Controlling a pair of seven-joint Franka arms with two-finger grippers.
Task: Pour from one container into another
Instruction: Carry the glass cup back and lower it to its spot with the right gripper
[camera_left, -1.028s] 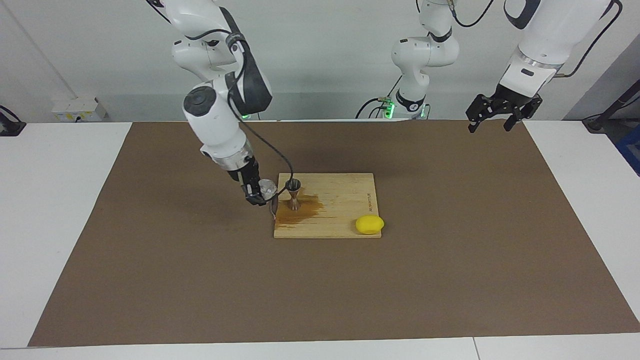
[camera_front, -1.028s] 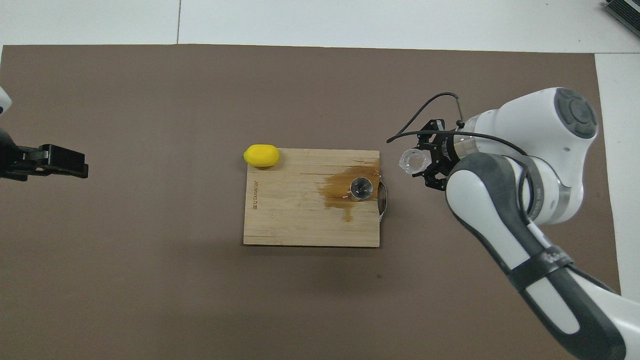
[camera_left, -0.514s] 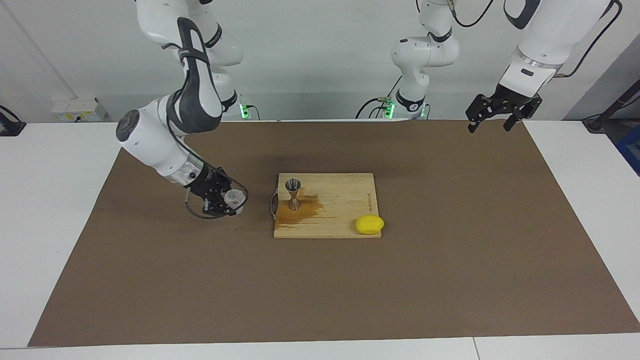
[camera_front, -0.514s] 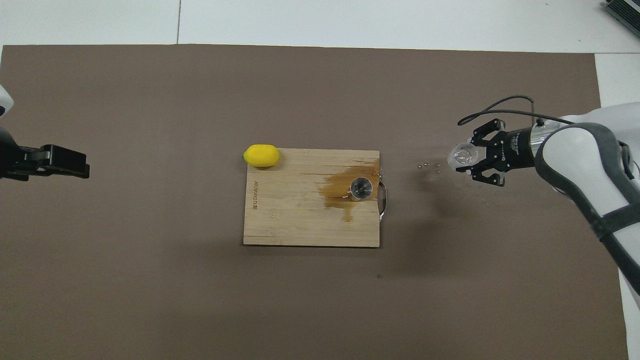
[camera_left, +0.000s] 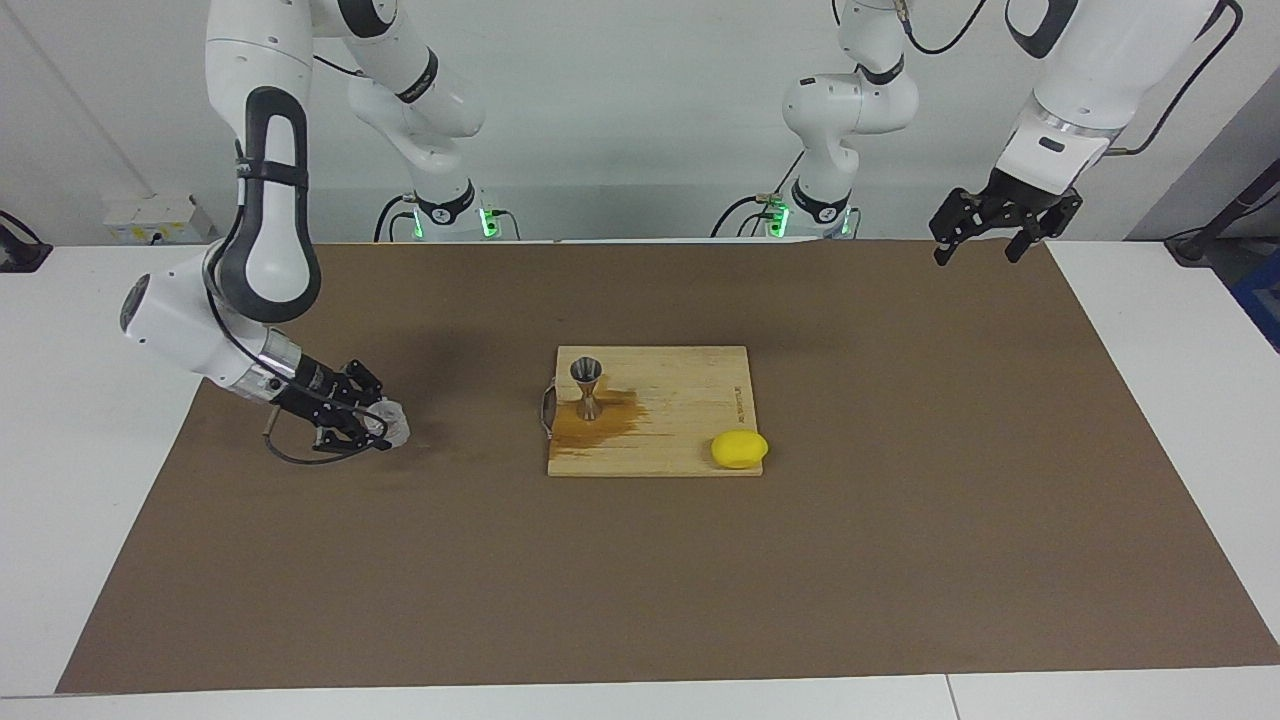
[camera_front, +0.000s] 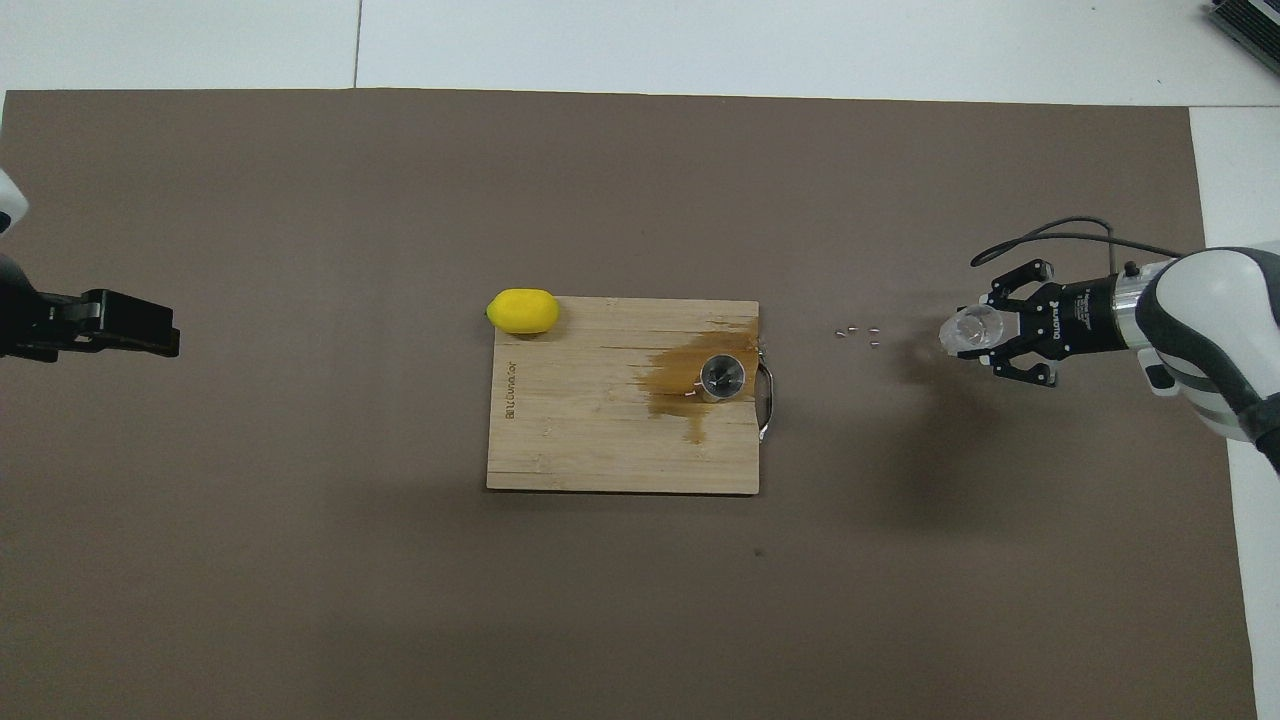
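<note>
The pour is looking finished, and messily: the steel jigger (camera_left: 587, 387) is standing upright on the wooden cutting board (camera_left: 690, 400) in a brown spill, with droplets (camera_front: 858, 334) lying on the brown mat (camera_left: 900, 520). The right gripper (camera_left: 372, 424) is clamping the clear cup (camera_left: 392, 424), tipped sideways, low over the mat at the right arm's end; setting it down remains. The left gripper (camera_left: 992, 228) is waiting wide open over its own corner. A lemon (camera_left: 739, 449) is sitting at the board's corner, white wall above.

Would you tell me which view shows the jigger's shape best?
The facing view: the jigger stands side-on there, both cones and the narrow waist visible. The overhead view shows only its round open top, on the stained board.
</note>
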